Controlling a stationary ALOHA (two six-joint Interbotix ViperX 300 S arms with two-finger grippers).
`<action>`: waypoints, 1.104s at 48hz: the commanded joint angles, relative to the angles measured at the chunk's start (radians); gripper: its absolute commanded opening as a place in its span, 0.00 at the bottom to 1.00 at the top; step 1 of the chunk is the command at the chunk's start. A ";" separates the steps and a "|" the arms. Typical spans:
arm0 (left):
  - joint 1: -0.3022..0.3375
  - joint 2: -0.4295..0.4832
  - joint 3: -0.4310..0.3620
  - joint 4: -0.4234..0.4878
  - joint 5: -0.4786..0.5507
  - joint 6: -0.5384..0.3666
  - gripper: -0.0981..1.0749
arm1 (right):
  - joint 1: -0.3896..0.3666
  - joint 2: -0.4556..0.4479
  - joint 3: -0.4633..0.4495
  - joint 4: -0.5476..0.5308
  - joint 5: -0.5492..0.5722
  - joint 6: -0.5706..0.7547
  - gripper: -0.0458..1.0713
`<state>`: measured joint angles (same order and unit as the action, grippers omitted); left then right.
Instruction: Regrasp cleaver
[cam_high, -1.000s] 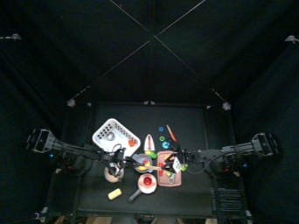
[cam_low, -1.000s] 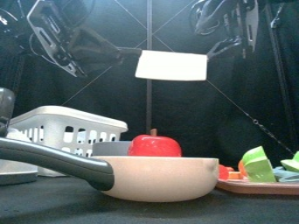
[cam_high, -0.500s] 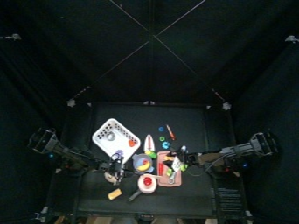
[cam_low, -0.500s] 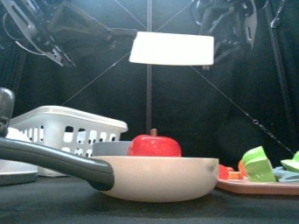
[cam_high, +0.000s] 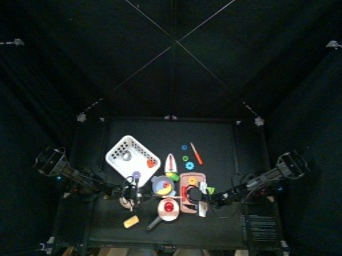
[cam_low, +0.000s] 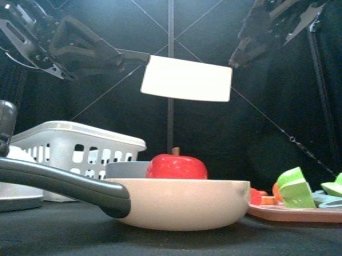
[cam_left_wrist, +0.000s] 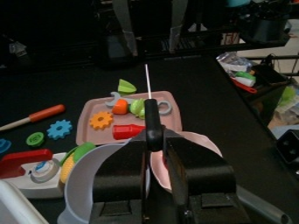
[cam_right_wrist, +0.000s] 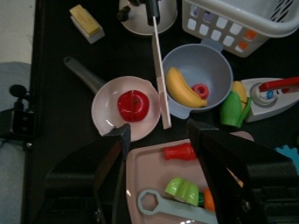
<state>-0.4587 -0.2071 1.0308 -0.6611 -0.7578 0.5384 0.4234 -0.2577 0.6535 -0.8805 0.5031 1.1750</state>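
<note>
The cleaver hangs in the air above the table, its broad white blade (cam_low: 187, 78) tilted slightly in the front view. My left gripper (cam_left_wrist: 152, 150) is shut on the cleaver's black handle (cam_left_wrist: 152, 133), and the blade (cam_left_wrist: 146, 87) shows edge-on as a thin white line. In the right wrist view the cleaver (cam_right_wrist: 160, 74) is again a thin edge-on line, running from the left gripper (cam_right_wrist: 151, 9) toward my right gripper (cam_right_wrist: 166, 144). The right gripper stands open, apart from the blade, with nothing between its fingers (cam_right_wrist: 112, 162).
Under the cleaver are a cream pan (cam_right_wrist: 111, 87) with a red apple (cam_low: 177, 165), a grey bowl (cam_right_wrist: 176, 59) holding a banana, and a pink cutting board (cam_left_wrist: 105, 105) with toy vegetables. A white basket (cam_low: 74, 145) stands at the left, a yellow block (cam_right_wrist: 82, 19) near the front.
The cleaver rose in the left gripper, then came down a little and tilted. The right arm swung toward the table's front and now reaches in beside the blade, still open.
</note>
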 joint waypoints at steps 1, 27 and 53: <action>-0.003 -0.003 -0.011 0.005 -0.011 0.005 0.48 | -0.002 0.008 -0.034 -0.011 0.009 -0.002 0.83; -0.003 0.003 -0.012 0.044 -0.011 0.000 0.48 | -0.037 0.074 -0.071 0.000 0.017 -0.002 0.77; -0.002 0.014 -0.012 0.044 -0.012 -0.002 0.48 | -0.043 0.091 -0.091 0.018 0.005 -0.003 0.50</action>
<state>-0.4587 -0.1948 1.0308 -0.6213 -0.7593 0.5384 0.3820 -0.1549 0.5921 -0.8606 0.5185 1.1735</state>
